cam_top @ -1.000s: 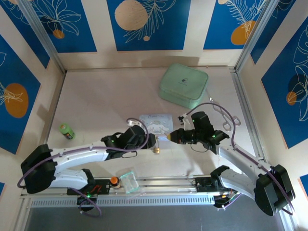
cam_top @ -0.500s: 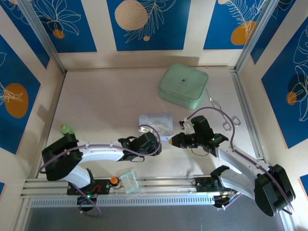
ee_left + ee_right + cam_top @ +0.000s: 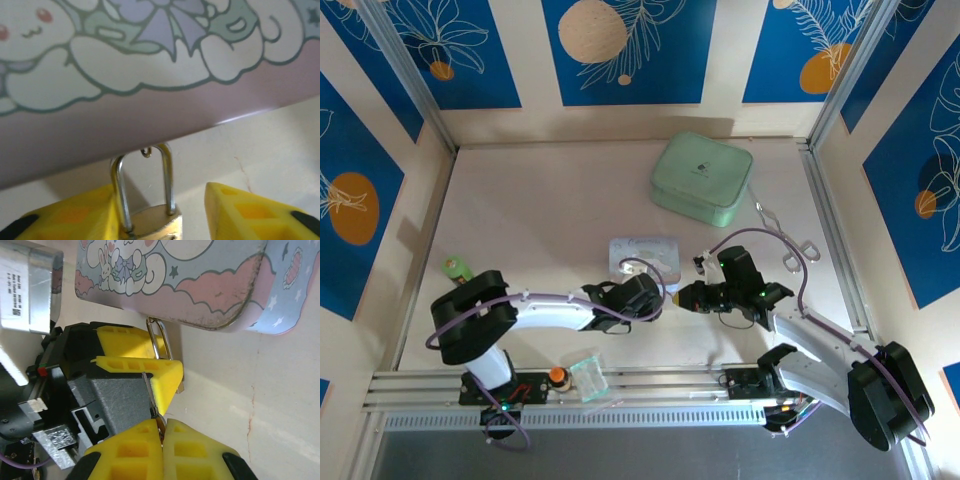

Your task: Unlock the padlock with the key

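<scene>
The padlock (image 3: 152, 225) has a brass body and a thin silver shackle (image 3: 168, 175), and stands on the table just in front of the cartoon tin (image 3: 150, 75). My left gripper (image 3: 160, 200) is open around it. One yellow finger (image 3: 75, 215) touches the shackle and body, while the other finger (image 3: 250, 215) stands a gap away. My right gripper (image 3: 162, 424) is shut on the key (image 3: 152, 395), whose thin blade points at the left gripper's finger (image 3: 165, 375). In the top view the two grippers meet tip to tip, left gripper (image 3: 660, 297) and right gripper (image 3: 682, 296).
The cartoon tin (image 3: 645, 255) lies just beyond both grippers. A mint-green case (image 3: 702, 178) sits at the back, and silver tongs (image 3: 780, 235) lie at the right. A green bottle (image 3: 455, 268) is at the left. A clear cup (image 3: 588, 375) stands on the near rail.
My left arm has reached right and down over the padlock, and its jaws have narrowed around it. The right gripper has shifted slightly nearer, still holding the key.
</scene>
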Motion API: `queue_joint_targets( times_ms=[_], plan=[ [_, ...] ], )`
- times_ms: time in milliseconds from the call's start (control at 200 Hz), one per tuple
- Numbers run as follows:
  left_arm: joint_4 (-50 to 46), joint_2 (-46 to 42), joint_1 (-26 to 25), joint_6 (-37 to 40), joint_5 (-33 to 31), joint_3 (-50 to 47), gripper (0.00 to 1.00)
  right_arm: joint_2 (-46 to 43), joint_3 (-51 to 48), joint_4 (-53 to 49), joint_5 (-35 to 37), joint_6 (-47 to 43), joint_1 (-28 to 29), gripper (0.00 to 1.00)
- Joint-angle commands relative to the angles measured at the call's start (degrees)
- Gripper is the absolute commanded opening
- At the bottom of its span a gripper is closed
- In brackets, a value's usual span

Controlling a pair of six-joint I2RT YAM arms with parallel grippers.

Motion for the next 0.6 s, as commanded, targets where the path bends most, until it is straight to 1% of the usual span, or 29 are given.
queue_joint_targets(
  times_ms=[0,150,180,325,345,425,450,595],
  plan=[
    [-1.19,1.93,-0.61,-1.38,-0.89,1.05,0.43,-0.19,-1.24,0.93,-0.21,0.56,-0.21,0.00],
    [-1.91,2.28,-1.04,-2.23,-1.90,0.69,0.41,-0.41,-1.87,1.21,-0.10,0.82,-0.21,0.00],
    [-1.90,2.42,-1.10,-2.39,-1.90,0.63,0.38,-0.45,-2.09,1.46,-0.09,0.96,-0.24,0.00],
    [-2.42,3.03,-1.39,-2.81,-2.75,0.56,0.34,-0.46,-2.84,1.91,0.51,1.39,-0.30,0.00],
    [-2.52,3.00,-1.39,-3.00,-2.93,0.52,0.32,-0.39,-3.04,2.17,0.52,1.52,-0.30,0.00],
    [-1.15,2.22,-1.43,-3.39,-3.12,-0.32,0.30,-0.41,-3.92,3.45,0.61,2.27,-0.38,0.00],
    [-0.91,1.89,-1.49,-3.46,-3.37,-0.57,0.27,-0.26,-4.11,3.79,0.61,2.45,-0.45,0.00],
    [-1.25,0.37,-1.47,-3.30,-4.72,-0.56,0.26,-0.02,-4.83,5.09,0.42,3.35,-0.60,0.00]
  ],
)
